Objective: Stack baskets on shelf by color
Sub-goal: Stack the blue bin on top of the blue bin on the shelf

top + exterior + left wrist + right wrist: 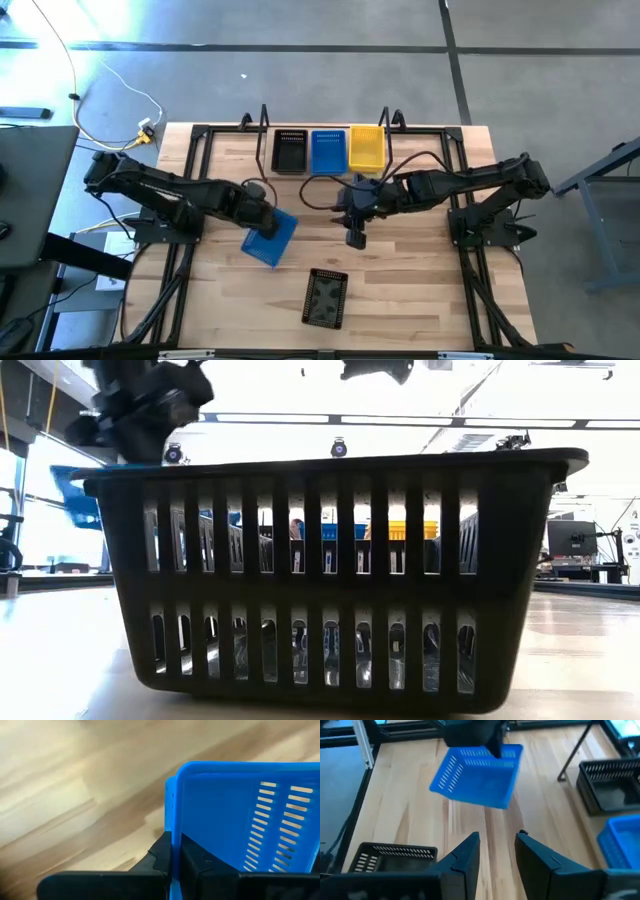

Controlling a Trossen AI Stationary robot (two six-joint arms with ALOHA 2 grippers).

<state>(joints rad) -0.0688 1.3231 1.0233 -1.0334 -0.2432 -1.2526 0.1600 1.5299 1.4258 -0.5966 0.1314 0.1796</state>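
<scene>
over wooden table (420,290), left gripper (262,217) clamping tilted blue basket (270,238), right gripper (497,851) empty, parted

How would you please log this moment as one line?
left claw: shut on blue basket, lifted | right claw: open, empty, mid-table | shelf: three stacks | loose black basket: near edge

table (420,290) — pale, smooth wood | blue basket (270,236) — glossy slotted plastic | black basket (325,297) — matt plastic

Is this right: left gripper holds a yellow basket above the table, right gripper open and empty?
Not quite: the basket in the left gripper is blue, not yellow, as the high and left wrist views show. It is held tilted above the table. The right gripper is indeed open and empty.
</scene>
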